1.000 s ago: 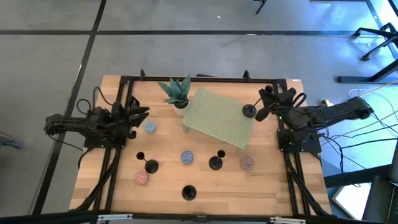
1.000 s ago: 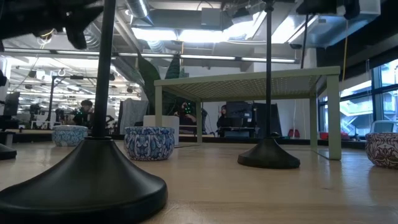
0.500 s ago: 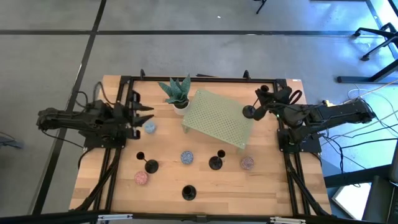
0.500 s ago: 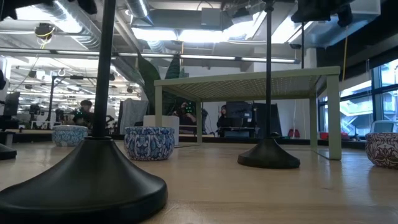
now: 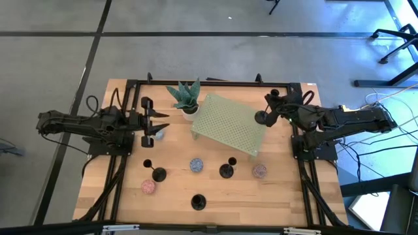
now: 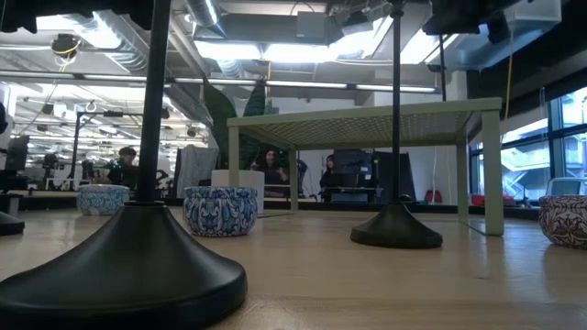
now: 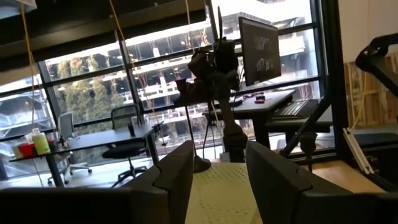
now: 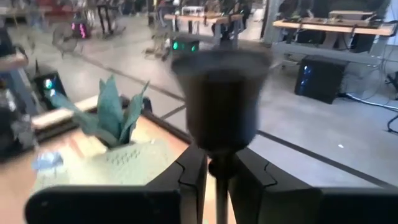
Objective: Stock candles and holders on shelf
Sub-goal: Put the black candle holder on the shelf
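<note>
the shelf (image 5: 229, 124) carried one holder (image 5: 261, 117) at most, and that one sat at its 3 o'clock edge with my right gripper (image 8: 216, 167) opening around the stem just under the cup, a small gap either side. from above i couldn't tell whether its base was resting on the perforated top or held just over it. my left gripper (image 5: 155, 123) hung at the shelf's 9 o'clock side, jaws spread and empty, over a bluish candle (image 5: 157, 134) on the wood.

everything else was unstocked, as i judged it. going out from the shelf toward 6 o'clock, a second holder (image 5: 226, 171) and a pink candle (image 5: 259, 171) stood near its lower corner, a blue candle (image 5: 196, 164) beside them. farther out were a third holder (image 5: 159, 174), another pink candle (image 5: 147, 187) and the last holder (image 5: 198, 202) near the table's front edge. a potted plant (image 5: 185, 96) stood at the shelf's 11 o'clock corner. i'd call it barely started: one holder being placed, three holders and four candles left.
</note>
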You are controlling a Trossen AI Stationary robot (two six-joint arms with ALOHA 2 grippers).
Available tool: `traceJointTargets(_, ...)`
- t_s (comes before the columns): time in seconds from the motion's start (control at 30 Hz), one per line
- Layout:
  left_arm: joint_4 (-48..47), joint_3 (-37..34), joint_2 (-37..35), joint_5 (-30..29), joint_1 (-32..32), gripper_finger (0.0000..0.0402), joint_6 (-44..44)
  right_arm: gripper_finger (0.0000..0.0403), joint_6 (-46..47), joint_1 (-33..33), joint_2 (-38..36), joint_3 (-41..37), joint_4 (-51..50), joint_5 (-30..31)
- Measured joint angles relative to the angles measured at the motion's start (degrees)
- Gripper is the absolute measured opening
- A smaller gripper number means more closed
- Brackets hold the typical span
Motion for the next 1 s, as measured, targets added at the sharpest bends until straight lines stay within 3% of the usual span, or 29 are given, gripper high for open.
traceJointTargets(0.3, -0.28, 0.0, -0.03, -0.02, -0.01, 0.0144, 0.42, 0.0095, -2.34, -0.26, -0.01, -0.01, 0.38, -2.94)
traceJointTargets(0.77, -1.55, 0.0, -0.03, -0.02, 0.01, 0.0144, 0.28, 0.0215, -7.72, -0.09, -2.01, 0.06, 0.59, -2.97)
traceJointTargets(1.0, -1.99, 0.0, -0.03, -0.02, 0.0, 0.0144, 0.06, 0.0246, -8.99, 0.29, -3.94, 0.06, 0.59, -2.99)
